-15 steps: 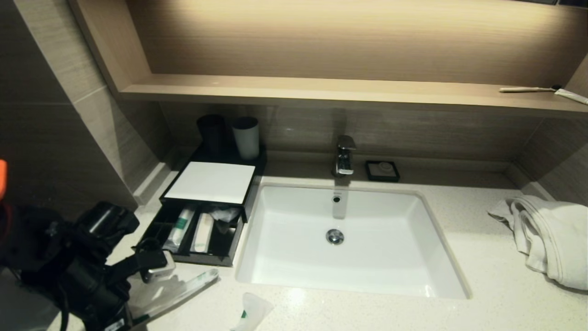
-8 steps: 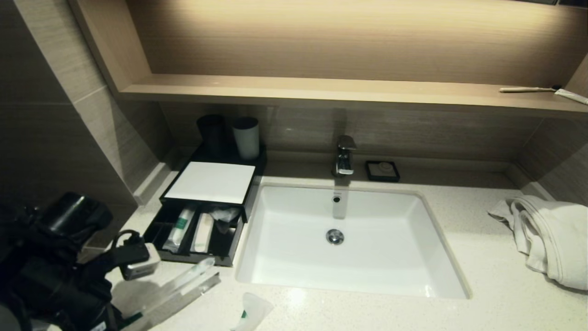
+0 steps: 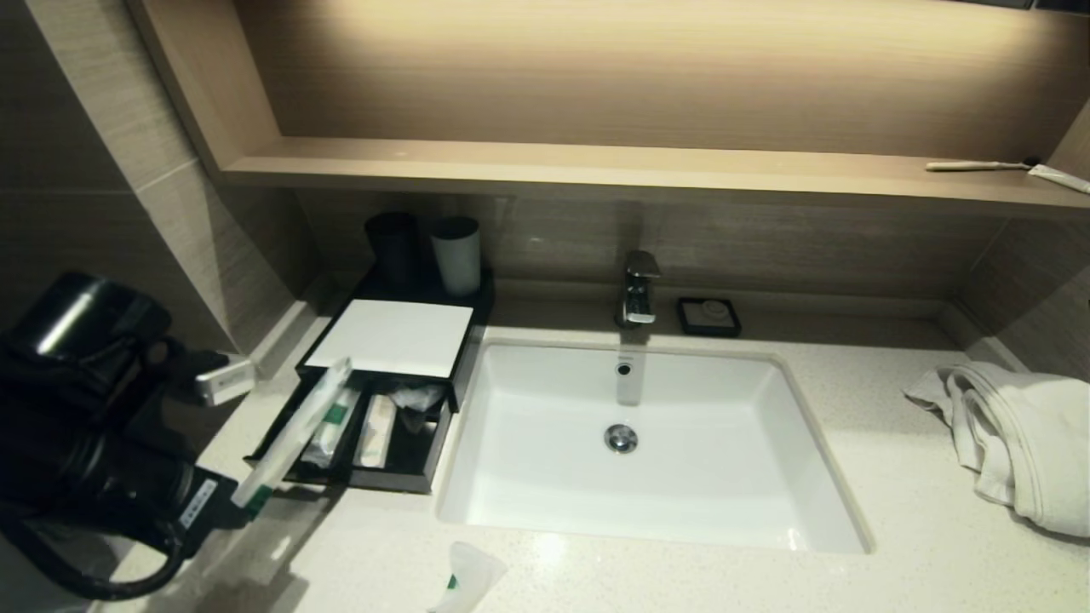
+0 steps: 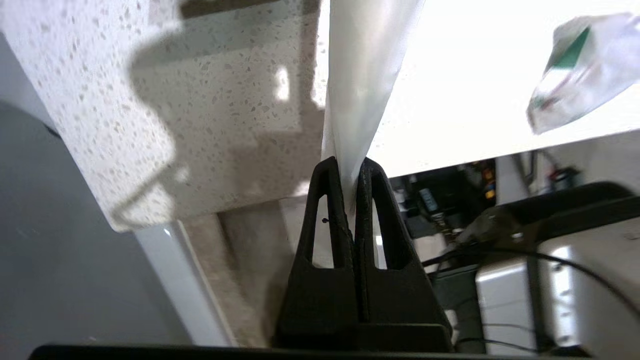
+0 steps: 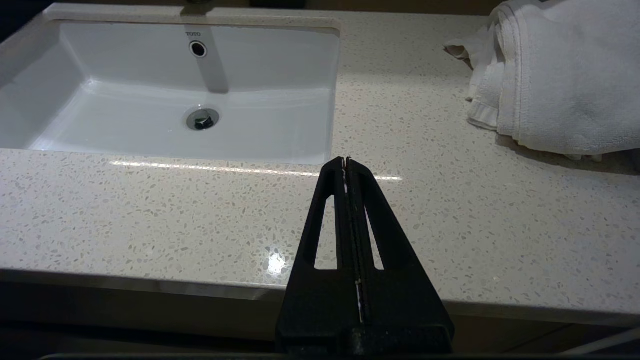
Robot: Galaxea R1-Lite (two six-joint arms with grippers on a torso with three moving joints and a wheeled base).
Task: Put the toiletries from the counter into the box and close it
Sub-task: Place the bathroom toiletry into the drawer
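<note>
My left gripper (image 3: 245, 502) is shut on one end of a long white toiletry packet (image 3: 298, 430) and holds it in the air, slanting up over the front left of the open drawer (image 3: 387, 481). In the left wrist view the packet (image 4: 365, 75) runs out from between my shut fingertips (image 4: 350, 162). The black box (image 3: 468, 332) with its white top stands left of the sink; its drawer holds a green-banded tube (image 3: 334, 417) and other small items. A second small packet (image 3: 468, 579) lies on the counter's front edge, also in the left wrist view (image 4: 575, 70). My right gripper (image 5: 346, 161) is shut and empty over the counter's front edge.
A white sink (image 3: 639, 443) with a faucet (image 3: 639, 289) fills the middle of the counter. A white towel (image 3: 1022, 434) lies at the right. Two cups (image 3: 456, 254) stand behind the box, a soap dish (image 3: 708, 315) beside the faucet. A shelf (image 3: 596, 170) runs above.
My left arm has lifted the long packet off the counter and swung it up and back; it now slants over the drawer's front left. The right arm has not moved.
</note>
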